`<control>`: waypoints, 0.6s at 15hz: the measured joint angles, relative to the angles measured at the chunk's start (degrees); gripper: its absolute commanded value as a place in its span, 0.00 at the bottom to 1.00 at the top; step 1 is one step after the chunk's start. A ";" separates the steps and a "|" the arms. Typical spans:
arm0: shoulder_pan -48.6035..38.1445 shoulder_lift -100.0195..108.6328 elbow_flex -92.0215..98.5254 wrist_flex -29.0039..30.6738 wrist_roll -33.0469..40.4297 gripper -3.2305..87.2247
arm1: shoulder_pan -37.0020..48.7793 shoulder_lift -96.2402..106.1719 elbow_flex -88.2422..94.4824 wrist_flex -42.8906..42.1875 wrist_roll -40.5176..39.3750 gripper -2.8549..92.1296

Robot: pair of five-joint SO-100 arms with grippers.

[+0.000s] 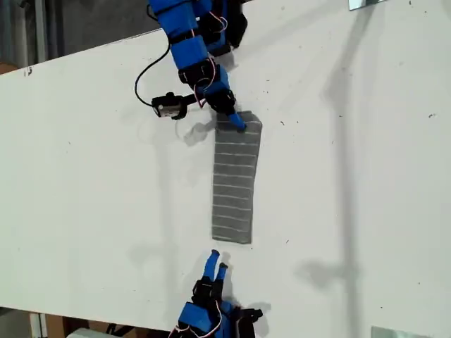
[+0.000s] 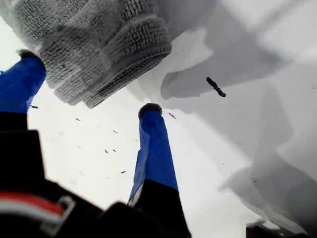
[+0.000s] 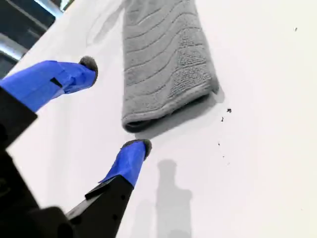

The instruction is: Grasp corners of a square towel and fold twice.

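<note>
The towel (image 1: 236, 183) lies on the white table as a narrow, layered grey strip with pale stripes, running from the far arm toward the near arm. My first gripper (image 1: 232, 120) is at the strip's far end. In the first wrist view it (image 2: 89, 84) is open, with the towel's layered end (image 2: 99, 54) and one rounded corner (image 2: 161, 47) at the fingertips (image 2: 151, 114). My second gripper (image 1: 217, 262) stands open a short way off the strip's near end (image 3: 168, 94). There its blue fingers (image 3: 131, 158) are apart and hold nothing, and a corner (image 3: 212, 89) shows.
The white table (image 1: 91, 176) stretches wide to both sides of the strip in the exterior view. A black camera module (image 1: 168, 105) with a cable hangs beside the far arm. Small metallic pieces sit at the exterior view's top right (image 1: 366, 3) and bottom right (image 1: 394, 332).
</note>
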 measured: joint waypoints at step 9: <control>0.09 2.20 2.02 0.18 0.18 0.35 | -2.55 -2.81 0.62 0.97 13.18 0.40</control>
